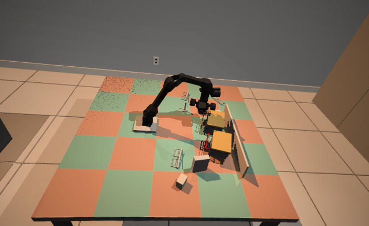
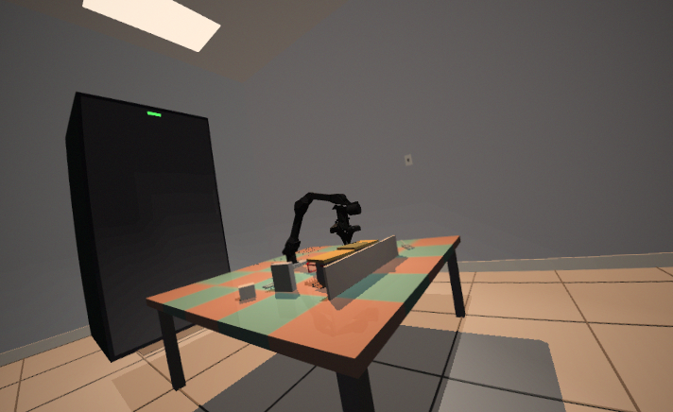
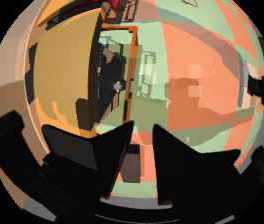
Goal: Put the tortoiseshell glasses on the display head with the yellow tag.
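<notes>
The tortoiseshell glasses (image 1: 202, 121) (image 3: 134, 45) are at the front of the far display head (image 1: 216, 119) (image 3: 65, 70), which has a flat yellow top. In the wrist view their orange-brown front bar stands off the head's dark face, with the upper temple running toward the head. Whether the bridge touches the nose and where the temples end is unclear. My gripper (image 2: 347, 242) (image 3: 143, 126) is partly open, with nothing seen between its fingertips; the left tip is beside the lower end of the glasses' front. The other head (image 1: 221, 141) wears red glasses (image 1: 207, 140). I cannot make out a tag.
A long upright board (image 1: 238, 144) (image 2: 362, 268) stands behind both heads. A grey block (image 1: 200, 164) (image 2: 283, 278) and a small block (image 1: 181, 181) (image 2: 247, 291) stand nearer the camera. A small stand (image 1: 184, 109) is left of the gripper.
</notes>
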Action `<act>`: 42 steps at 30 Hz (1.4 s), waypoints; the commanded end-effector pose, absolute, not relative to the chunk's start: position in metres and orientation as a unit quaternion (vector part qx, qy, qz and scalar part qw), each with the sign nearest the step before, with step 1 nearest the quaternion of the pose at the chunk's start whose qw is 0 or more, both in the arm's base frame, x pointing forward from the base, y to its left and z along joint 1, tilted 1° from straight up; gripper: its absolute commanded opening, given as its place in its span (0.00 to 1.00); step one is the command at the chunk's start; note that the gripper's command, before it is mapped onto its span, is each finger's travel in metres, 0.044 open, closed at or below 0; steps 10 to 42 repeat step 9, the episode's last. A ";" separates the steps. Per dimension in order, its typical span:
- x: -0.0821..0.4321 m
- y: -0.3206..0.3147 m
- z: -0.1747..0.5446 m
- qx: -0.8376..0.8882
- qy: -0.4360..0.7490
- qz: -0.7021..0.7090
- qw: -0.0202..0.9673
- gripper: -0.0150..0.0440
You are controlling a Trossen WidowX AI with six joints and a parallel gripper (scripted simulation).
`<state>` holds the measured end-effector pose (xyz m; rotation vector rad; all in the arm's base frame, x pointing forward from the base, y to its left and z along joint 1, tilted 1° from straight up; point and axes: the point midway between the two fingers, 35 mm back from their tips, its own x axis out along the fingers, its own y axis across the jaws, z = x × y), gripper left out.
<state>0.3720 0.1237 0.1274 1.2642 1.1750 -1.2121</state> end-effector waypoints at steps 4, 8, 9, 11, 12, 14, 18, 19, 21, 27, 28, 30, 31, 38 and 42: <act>0.355 0.126 0.134 0.524 0.482 -0.496 0.496 0.44; 0.338 0.126 0.142 0.524 0.483 -0.496 0.496 0.44; 0.337 0.126 0.142 0.524 0.483 -0.496 0.496 0.44; 0.337 0.126 0.142 0.524 0.483 -0.496 0.496 0.44; 0.337 0.126 0.142 0.524 0.483 -0.496 0.496 0.44; 0.337 0.126 0.142 0.524 0.483 -0.496 0.496 0.44; 0.337 0.126 0.142 0.524 0.483 -0.496 0.496 0.44; 0.337 0.126 0.142 0.524 0.483 -0.496 0.496 0.44; 0.337 0.126 0.142 0.524 0.483 -0.496 0.496 0.44; 0.337 0.126 0.142 0.524 0.483 -0.496 0.496 0.44; 0.337 0.126 0.142 0.524 0.483 -0.496 0.496 0.44; 0.337 0.126 0.142 0.524 0.483 -0.496 0.496 0.44; 0.337 0.126 0.142 0.524 0.483 -0.496 0.496 0.44; 0.337 0.126 0.142 0.524 0.483 -0.496 0.496 0.44; 0.337 0.126 0.142 0.524 0.483 -0.496 0.496 0.44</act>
